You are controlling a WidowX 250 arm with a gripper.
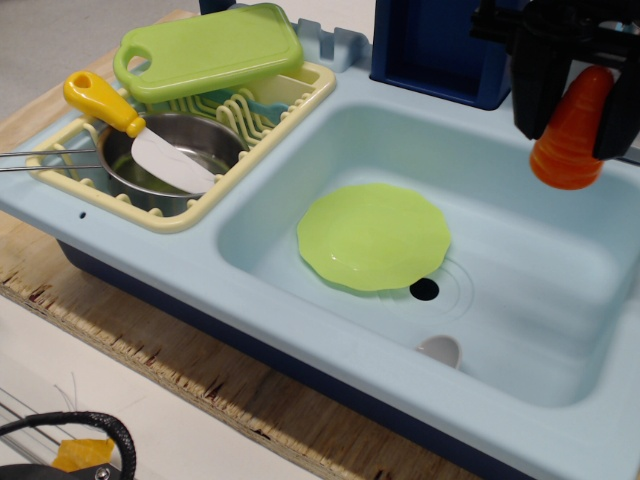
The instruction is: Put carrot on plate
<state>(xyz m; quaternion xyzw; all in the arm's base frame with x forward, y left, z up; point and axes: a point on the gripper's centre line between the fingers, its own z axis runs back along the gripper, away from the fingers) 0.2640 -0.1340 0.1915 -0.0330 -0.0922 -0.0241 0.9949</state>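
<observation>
The orange carrot (572,134) hangs wide end down between my black gripper's fingers (575,100) at the top right, high above the sink floor. My gripper is shut on it. The light-green round plate (372,236) lies flat on the floor of the pale blue sink (560,290), left of and below the carrot. Nothing lies on the plate.
A black drain hole (424,290) and a small white object (438,351) sit by the plate. A yellow drying rack (150,210) at the left holds a steel bowl (175,135), a yellow-handled knife (105,103) and a green cutting board (208,50). A dark blue block (440,45) stands behind the sink.
</observation>
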